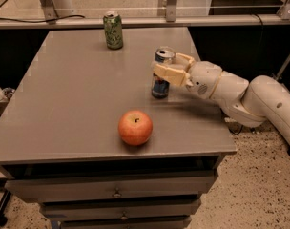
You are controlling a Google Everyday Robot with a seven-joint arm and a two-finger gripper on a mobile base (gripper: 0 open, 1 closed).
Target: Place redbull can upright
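The redbull can, slim, blue and silver with a silver top, stands almost upright on the grey table at its right side. My gripper reaches in from the right on a white arm, and its cream fingers are around the can's upper half. The can's base rests on or just above the tabletop.
A red apple sits near the table's front edge, left of and in front of the can. A green patterned can stands upright at the back. Drawers are below the tabletop. The table's right edge is close to the arm.
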